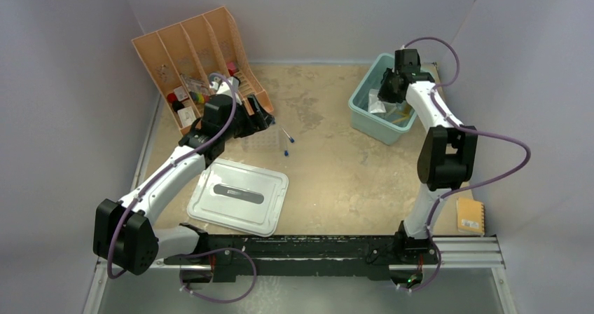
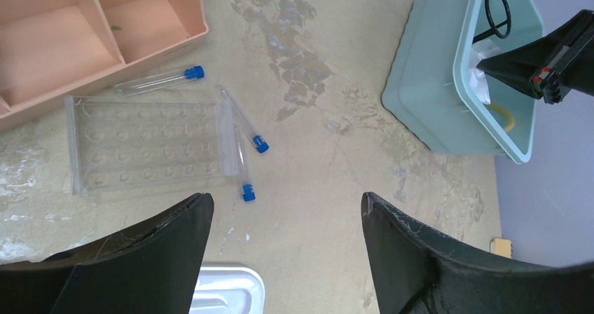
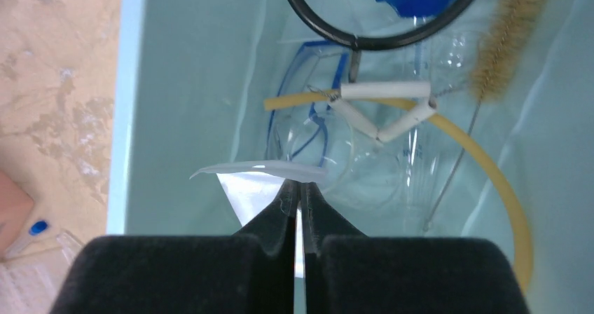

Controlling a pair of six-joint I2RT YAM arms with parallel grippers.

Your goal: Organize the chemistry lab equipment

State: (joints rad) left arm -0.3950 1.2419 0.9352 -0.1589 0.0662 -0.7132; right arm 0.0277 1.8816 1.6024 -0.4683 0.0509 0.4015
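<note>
Peach plastic marks the slotted organizer (image 1: 183, 48) at the far left. Just right of it the left pincer (image 2: 286, 209) hangs spread wide above the clear tube rack (image 2: 147, 144), which lies flat on the table (image 2: 336, 188) with three blue-capped thin tubes (image 2: 243, 121) loose beside it. Over on the right, the right pincer (image 3: 298, 196) is pinching the small clear packet (image 3: 256, 170) inside the teal bin (image 3: 182, 83), where the wire triangle (image 3: 384, 90), black wire ring (image 3: 392, 43) and amber rubber hose (image 3: 490, 172) also lie.

The left claw (image 2: 286, 200) hangs wide open above the tabletop (image 2: 336, 188). The clear tube rack (image 2: 147, 146) lies flat beside the peach organizer (image 2: 91, 33), three blue-capped thin tubes (image 2: 243, 120) loose around it; a teal bin (image 2: 427, 111) stands at right
</note>
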